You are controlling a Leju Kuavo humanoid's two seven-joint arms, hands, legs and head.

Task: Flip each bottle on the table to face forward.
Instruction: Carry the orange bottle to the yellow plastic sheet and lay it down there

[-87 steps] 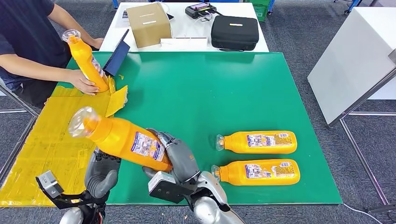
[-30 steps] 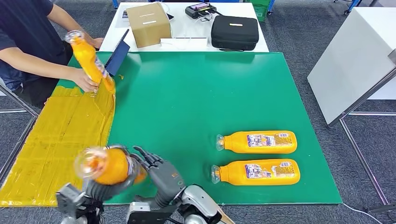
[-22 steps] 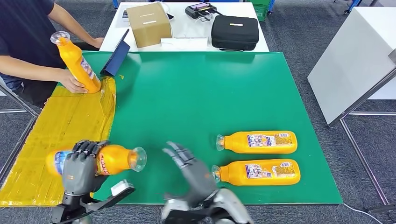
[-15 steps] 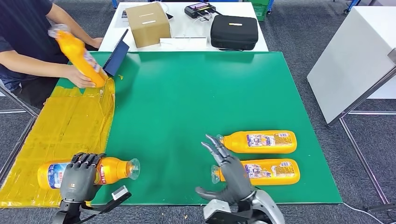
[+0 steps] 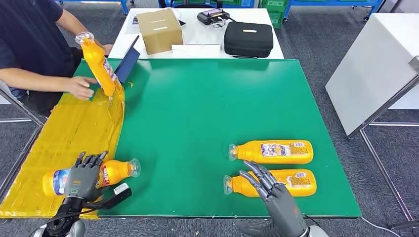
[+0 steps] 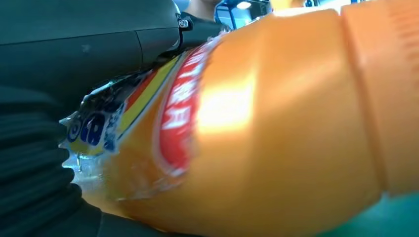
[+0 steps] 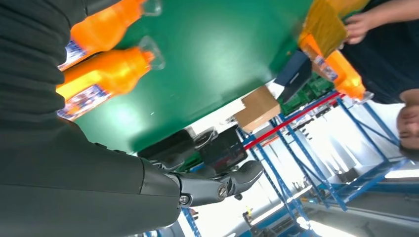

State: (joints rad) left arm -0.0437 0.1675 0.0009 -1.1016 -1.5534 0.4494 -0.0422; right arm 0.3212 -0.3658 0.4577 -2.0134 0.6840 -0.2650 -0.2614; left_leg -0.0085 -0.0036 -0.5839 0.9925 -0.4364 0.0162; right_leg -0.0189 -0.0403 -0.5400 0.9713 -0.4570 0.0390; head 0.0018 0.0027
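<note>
Left hand (image 5: 81,177) open over bottle (image 5: 91,176) lying on counter (image 5: 197,108); right hand (image 5: 274,192) fingers spread, empty.

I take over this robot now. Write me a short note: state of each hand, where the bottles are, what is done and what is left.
Left hand: open over a bottle lying at the table's near left edge, blue label showing, cap pointing right.
Right hand: open, fingers spread, above the near bottle at the right.
Far bottle lies just behind it; both show their white labels.
A fourth bottle stands tilted at the far left.
Done: left bottle seems flipped.
Left: move the open hand away from it, then the two at the right.
</note>
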